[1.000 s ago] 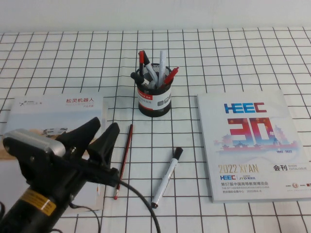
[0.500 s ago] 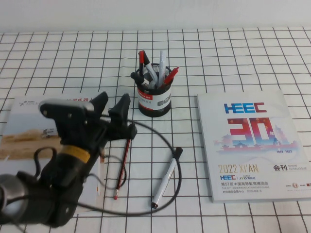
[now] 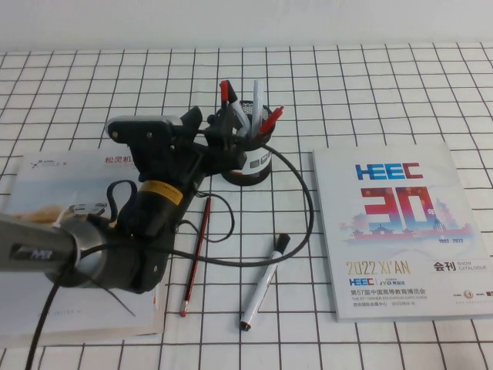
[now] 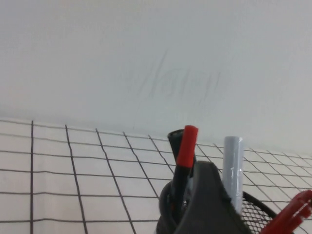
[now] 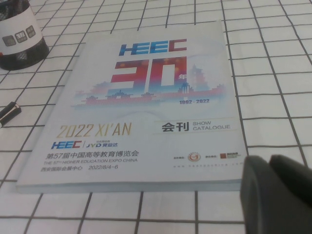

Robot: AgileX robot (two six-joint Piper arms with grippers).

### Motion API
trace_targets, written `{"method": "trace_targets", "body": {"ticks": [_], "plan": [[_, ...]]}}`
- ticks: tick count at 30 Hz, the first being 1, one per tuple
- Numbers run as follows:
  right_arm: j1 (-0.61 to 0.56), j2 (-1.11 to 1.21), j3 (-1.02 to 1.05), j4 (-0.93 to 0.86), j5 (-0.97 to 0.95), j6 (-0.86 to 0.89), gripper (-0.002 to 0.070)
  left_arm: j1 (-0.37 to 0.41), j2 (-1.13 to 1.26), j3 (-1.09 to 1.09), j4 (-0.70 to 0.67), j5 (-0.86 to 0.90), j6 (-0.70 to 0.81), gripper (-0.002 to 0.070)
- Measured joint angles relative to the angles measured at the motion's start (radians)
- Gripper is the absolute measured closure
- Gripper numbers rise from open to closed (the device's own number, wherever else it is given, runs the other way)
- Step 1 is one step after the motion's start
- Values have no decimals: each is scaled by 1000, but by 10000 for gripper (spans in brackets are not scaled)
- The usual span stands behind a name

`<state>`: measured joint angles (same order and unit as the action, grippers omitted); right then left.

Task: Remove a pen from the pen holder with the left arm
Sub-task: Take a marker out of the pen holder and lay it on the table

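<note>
The black mesh pen holder [image 3: 250, 160] stands mid-table with a red-capped pen [image 3: 226, 91], a grey pen [image 3: 256, 96] and a red pen [image 3: 271, 119] sticking out. My left gripper [image 3: 209, 128] is open, right against the holder's left side, and its fingers reach the rim by the red-capped pen. The left wrist view shows one dark finger [image 4: 204, 209] in front of the red-capped pen [image 4: 186, 146] and the grey pen [image 4: 233, 163]; nothing is gripped. My right gripper [image 5: 268, 163] is shut and hovers over the table by the catalogue's near corner.
A red pencil [image 3: 196, 254] and a black-capped white marker [image 3: 262, 285] lie on the checked cloth in front of the holder. An HEEC catalogue [image 3: 400, 227] lies to the right. A booklet [image 3: 54, 181] lies to the left, partly under my left arm.
My left arm has swung forward from the front left up to the pen holder, and its jaws have spread wider. The pens and the loose items have not moved.
</note>
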<state>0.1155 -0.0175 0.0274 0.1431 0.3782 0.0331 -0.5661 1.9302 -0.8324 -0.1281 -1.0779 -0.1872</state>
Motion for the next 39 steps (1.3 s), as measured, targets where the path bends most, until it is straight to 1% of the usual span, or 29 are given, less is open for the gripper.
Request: {"method": "trace_targets", "body": {"ticks": [7, 18, 20, 28, 37, 39], "plan": [[0, 0, 0, 0, 0, 0, 691, 11, 91, -107, -26, 50, -28, 296], [0, 0, 0, 0, 0, 0, 691, 11, 136, -162, -45, 79, -52, 298], [0, 0, 0, 0, 0, 0, 691, 11, 138, -162, -45, 80, -53, 314], [0, 0, 0, 0, 0, 0, 691, 11, 140, -162, -45, 82, -98, 418], [0, 0, 0, 0, 0, 0, 691, 11, 140, -162, -45, 82, -101, 471], [0, 0, 0, 0, 0, 0, 691, 11, 140, -162, -45, 82, -101, 494]]}}
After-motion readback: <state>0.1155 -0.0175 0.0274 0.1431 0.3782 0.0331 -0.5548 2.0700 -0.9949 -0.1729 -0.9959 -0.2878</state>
